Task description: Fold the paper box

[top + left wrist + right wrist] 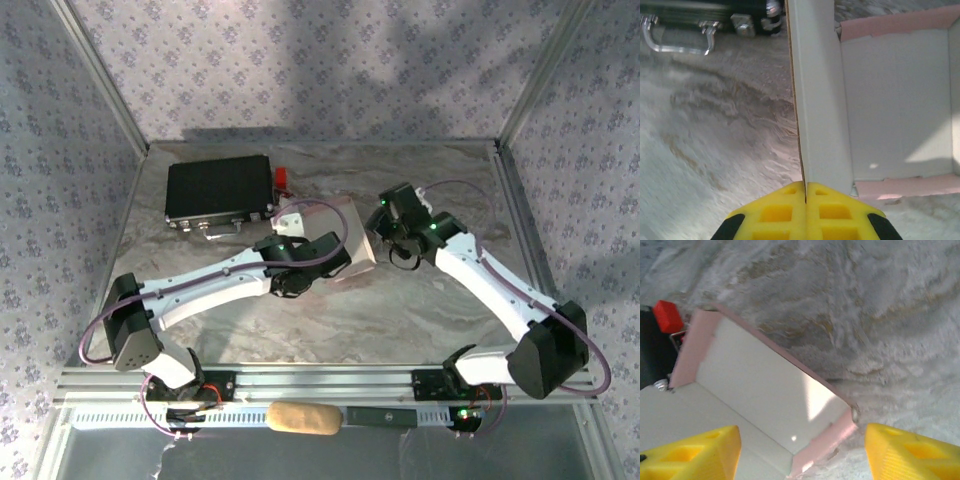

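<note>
1. Yellow, ribbed, my left gripper [805,192] clamps a thin upright flap of the paper box [895,105], pink outside, whitish inside.
2. My right gripper [800,452] hangs spread apart over it, on the marbled table [715,130].

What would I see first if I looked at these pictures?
The pale pink paper box sits in the middle of the table. The yellow left gripper pinches one of its flaps upright, while the right gripper hangs open over the box's whitish inside. A black case lies at the far left.
</note>
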Robot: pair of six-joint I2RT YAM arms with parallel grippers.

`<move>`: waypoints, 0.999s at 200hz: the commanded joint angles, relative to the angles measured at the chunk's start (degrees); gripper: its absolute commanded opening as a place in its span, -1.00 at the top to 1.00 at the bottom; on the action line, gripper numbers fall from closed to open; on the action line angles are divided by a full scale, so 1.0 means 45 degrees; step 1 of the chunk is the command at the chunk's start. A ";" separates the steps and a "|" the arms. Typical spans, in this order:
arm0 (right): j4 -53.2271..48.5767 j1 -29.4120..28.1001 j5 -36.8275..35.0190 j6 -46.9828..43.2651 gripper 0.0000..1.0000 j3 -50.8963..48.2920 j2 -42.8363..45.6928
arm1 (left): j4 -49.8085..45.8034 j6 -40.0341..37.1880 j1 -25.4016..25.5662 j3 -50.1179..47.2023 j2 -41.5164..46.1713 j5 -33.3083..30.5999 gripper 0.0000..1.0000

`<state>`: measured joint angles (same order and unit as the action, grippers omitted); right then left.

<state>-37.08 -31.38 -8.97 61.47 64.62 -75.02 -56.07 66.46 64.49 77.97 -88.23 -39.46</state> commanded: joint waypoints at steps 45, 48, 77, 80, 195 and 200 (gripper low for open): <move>0.3253 0.0330 0.1809 -0.6701 -0.16 -0.1509 0.1184 | 0.0700 -1.2070 -0.1593 0.0366 0.1941 0.3917 1.00; 0.3420 0.0331 0.1917 -0.6990 -0.16 -0.1626 0.1291 | 0.0642 -1.2568 -0.1713 0.0436 0.1958 0.4210 1.00; 0.4952 0.0688 0.3239 -0.8856 -0.16 -0.2933 0.2343 | -0.0046 -1.6341 -0.2388 0.1038 0.1546 0.5592 1.00; 0.5085 0.0728 0.3351 -0.8985 -0.17 -0.3024 0.2425 | -0.0157 -1.6649 -0.2455 0.1113 0.1455 0.5677 1.00; 0.7637 0.0969 0.5292 -1.1056 -0.21 -0.4889 0.0825 | -0.0659 -2.2901 -0.3619 0.2761 -0.1008 0.6114 0.68; 0.7771 0.0975 0.5445 -1.1096 -0.21 -0.4934 0.0701 | -0.0649 -2.2902 -0.3624 0.2848 -0.1109 0.6047 0.58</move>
<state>-5.69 -27.24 11.11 14.17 43.75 -70.06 -58.28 -31.48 48.64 87.70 -91.11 -11.38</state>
